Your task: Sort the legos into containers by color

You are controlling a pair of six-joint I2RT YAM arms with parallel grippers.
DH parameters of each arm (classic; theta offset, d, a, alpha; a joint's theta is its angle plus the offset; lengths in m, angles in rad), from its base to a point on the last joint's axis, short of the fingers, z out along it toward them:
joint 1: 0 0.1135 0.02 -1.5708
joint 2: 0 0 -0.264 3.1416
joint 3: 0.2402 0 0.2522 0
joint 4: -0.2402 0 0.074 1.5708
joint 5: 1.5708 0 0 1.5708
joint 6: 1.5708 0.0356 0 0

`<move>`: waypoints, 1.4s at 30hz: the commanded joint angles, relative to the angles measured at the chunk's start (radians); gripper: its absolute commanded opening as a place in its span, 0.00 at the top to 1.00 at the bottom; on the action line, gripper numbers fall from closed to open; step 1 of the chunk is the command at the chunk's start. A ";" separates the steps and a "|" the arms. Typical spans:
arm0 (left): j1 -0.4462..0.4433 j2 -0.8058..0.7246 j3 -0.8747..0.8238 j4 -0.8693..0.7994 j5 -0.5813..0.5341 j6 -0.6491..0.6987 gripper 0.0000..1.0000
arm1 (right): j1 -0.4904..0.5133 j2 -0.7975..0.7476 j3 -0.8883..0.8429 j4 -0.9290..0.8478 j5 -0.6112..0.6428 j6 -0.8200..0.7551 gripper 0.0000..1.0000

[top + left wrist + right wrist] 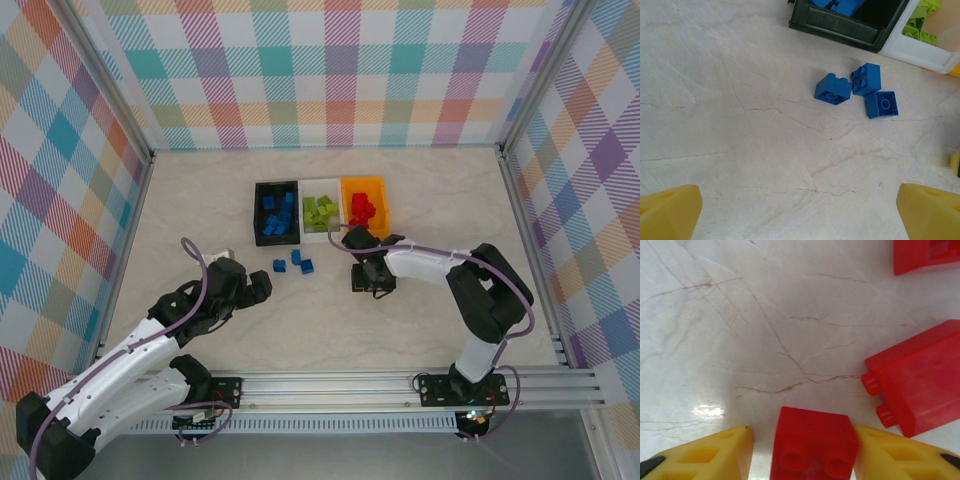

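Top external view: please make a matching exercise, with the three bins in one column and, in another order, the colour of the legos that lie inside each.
Column one:
1. black bin
2. white bin
3. orange bin

Column two:
a. red legos
b. blue legos
c. lime green legos

Pairs: 1-b, 2-c, 3-a.

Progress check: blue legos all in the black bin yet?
No. Three blue legos lie on the table, just outside the black bin.
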 commanded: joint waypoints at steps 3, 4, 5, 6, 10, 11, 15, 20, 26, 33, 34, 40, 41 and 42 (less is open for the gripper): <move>0.004 0.001 -0.006 -0.019 -0.014 0.018 0.00 | 0.005 0.011 0.009 -0.001 0.029 -0.020 0.59; 0.004 0.003 -0.005 -0.017 -0.010 0.018 0.00 | 0.007 0.006 0.009 0.004 0.029 -0.023 0.62; 0.004 0.006 -0.005 -0.016 -0.008 0.017 0.00 | 0.007 -0.003 0.008 0.006 0.030 -0.028 0.64; 0.004 0.009 -0.003 -0.015 -0.008 0.018 0.00 | 0.007 -0.013 0.009 0.009 0.032 -0.034 0.66; 0.004 0.025 0.008 -0.015 -0.006 0.023 0.00 | 0.007 -0.086 0.023 0.015 0.047 -0.066 0.69; 0.004 0.028 0.011 -0.017 -0.006 0.024 0.00 | 0.006 -0.107 0.033 0.014 0.053 -0.076 0.69; 0.004 0.039 0.018 -0.015 -0.005 0.025 0.00 | -0.026 -0.138 0.165 0.002 0.069 -0.144 0.69; 0.004 0.050 0.025 -0.011 0.004 0.023 0.00 | -0.092 0.003 0.386 0.004 0.067 -0.185 0.69; 0.004 0.064 0.018 -0.011 0.015 0.018 0.00 | -0.162 0.206 0.644 -0.015 0.079 -0.208 0.69; 0.004 0.102 0.006 0.032 0.028 0.015 0.00 | -0.200 0.370 0.844 -0.101 0.082 -0.211 0.61; 0.004 0.114 0.005 0.047 0.035 0.013 0.00 | -0.203 0.380 0.853 -0.104 0.080 -0.210 0.54; 0.018 0.236 0.032 0.113 0.075 0.032 0.00 | -0.205 0.326 0.838 -0.078 0.074 -0.232 0.36; 0.023 0.260 0.040 0.122 0.083 0.036 0.00 | -0.203 0.300 0.819 -0.068 0.066 -0.233 0.36; 0.027 0.289 0.049 0.136 0.088 0.043 0.01 | -0.202 0.264 0.783 -0.047 0.051 -0.232 0.36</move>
